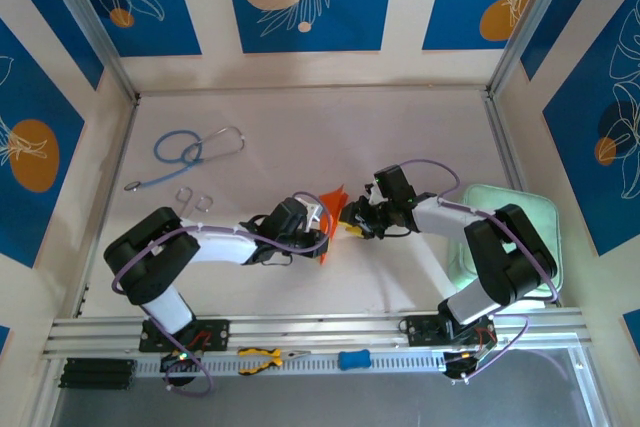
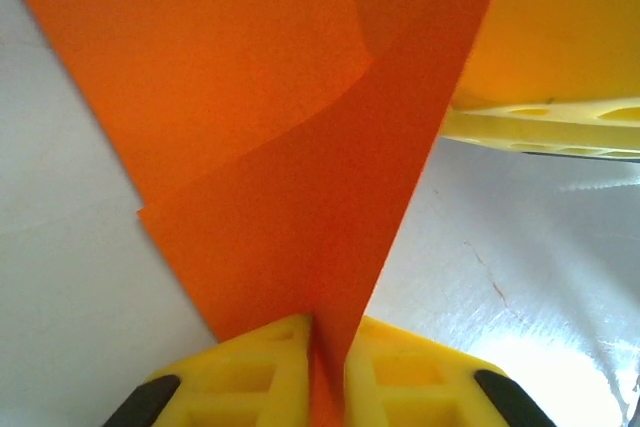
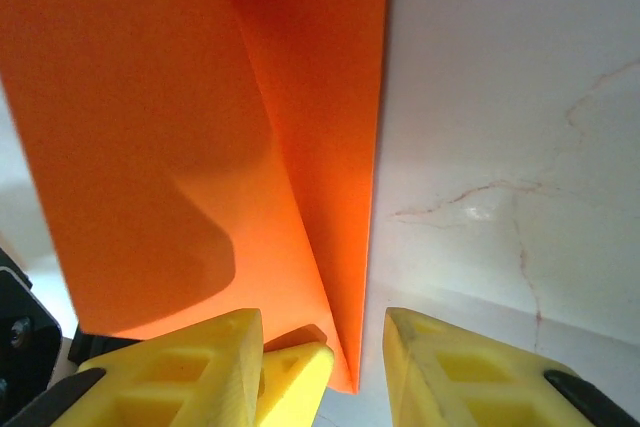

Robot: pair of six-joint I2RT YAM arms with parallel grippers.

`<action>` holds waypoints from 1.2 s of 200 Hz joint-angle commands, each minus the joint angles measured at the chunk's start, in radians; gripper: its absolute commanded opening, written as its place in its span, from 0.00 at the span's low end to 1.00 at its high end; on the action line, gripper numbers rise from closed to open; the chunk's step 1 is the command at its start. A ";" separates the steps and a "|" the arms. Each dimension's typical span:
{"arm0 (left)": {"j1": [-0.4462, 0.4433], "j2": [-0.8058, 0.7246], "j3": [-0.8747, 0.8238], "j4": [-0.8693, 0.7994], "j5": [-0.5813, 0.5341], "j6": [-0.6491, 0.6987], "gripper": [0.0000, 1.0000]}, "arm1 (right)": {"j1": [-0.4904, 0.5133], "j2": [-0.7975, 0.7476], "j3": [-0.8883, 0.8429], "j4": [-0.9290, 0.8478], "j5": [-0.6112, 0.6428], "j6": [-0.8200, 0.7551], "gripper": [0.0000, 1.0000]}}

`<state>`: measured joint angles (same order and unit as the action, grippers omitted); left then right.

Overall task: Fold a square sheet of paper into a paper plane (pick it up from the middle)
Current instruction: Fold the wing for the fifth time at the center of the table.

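Note:
The square sheet of paper is bright orange, partly folded, and held up off the white table mid-table between both arms. My left gripper is shut on it. In the left wrist view the yellow fingertips pinch a folded layer of the paper at the gripper. My right gripper meets the sheet from the right and stands open. In the right wrist view a pointed fold of the paper hangs inside the gripper, close to the left finger and apart from the right one.
A blue stethoscope and small metal scissors lie at the back left. A pale green tray sits under the right arm. Yellow pliers and a blue object rest on the front rail.

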<state>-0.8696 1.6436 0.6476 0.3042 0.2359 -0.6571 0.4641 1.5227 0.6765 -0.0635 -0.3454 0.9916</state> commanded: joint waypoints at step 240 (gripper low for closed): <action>0.007 0.141 0.149 -0.159 0.124 0.053 0.00 | -0.017 -0.104 -0.155 0.223 -0.085 -0.009 0.06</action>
<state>-0.8684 1.7573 0.7647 0.2192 0.3294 -0.6380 0.4412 1.4410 0.5423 0.1059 -0.4160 0.9768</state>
